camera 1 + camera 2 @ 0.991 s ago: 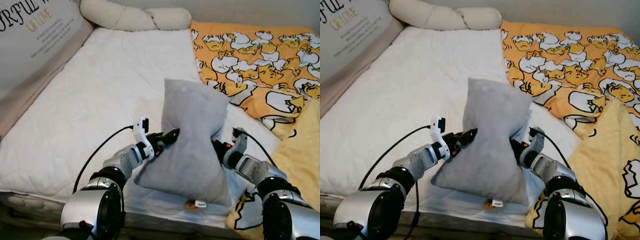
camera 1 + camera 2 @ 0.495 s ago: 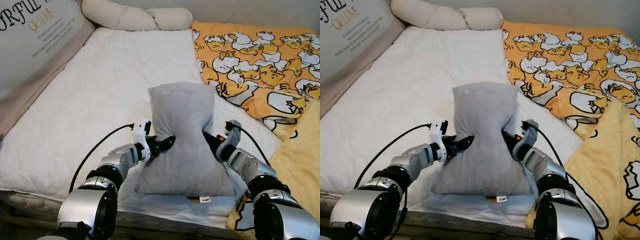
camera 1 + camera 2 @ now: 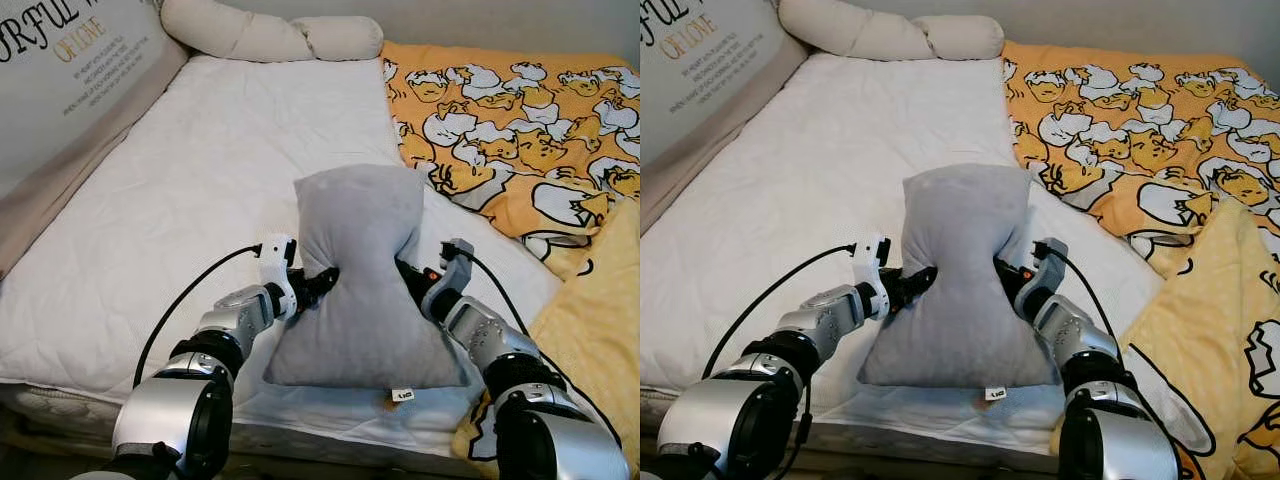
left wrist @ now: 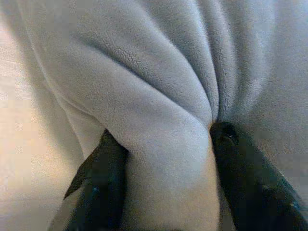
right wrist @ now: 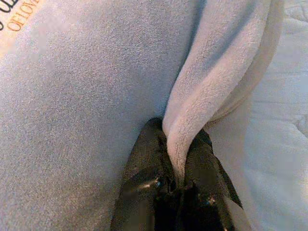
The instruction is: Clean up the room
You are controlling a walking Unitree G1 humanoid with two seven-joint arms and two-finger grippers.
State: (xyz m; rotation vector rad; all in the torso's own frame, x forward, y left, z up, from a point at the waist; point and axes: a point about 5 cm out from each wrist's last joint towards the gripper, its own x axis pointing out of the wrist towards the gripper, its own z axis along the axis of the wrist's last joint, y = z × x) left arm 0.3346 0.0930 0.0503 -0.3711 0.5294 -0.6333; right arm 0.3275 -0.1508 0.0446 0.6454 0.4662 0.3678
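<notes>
A grey fleece pillow [image 3: 355, 280] stands upright on the white mattress [image 3: 200, 170] near its front edge, pinched in at the waist from both sides. My left gripper [image 3: 322, 282] is shut on the pillow's left side; in the left wrist view its two black fingers [image 4: 103, 187] squeeze a thick fold of grey fleece [image 4: 163, 125]. My right gripper [image 3: 408, 277] is shut on the pillow's right side, and the right wrist view has a thin fold of the pillow [image 5: 202, 110] clamped between its fingers [image 5: 144, 178]. A small white tag [image 3: 402, 395] hangs at the pillow's bottom edge.
An orange duck-print blanket [image 3: 510, 120] covers the right half of the bed, with a yellow cover [image 3: 600, 330] at the near right. A cream bolster [image 3: 270, 35] lies along the head end. A printed padded panel [image 3: 70, 70] lines the left side.
The pillow was tilted to the right a second ago and now stands straight. Both grippers have turned it upright on the mattress, still holding its sides.
</notes>
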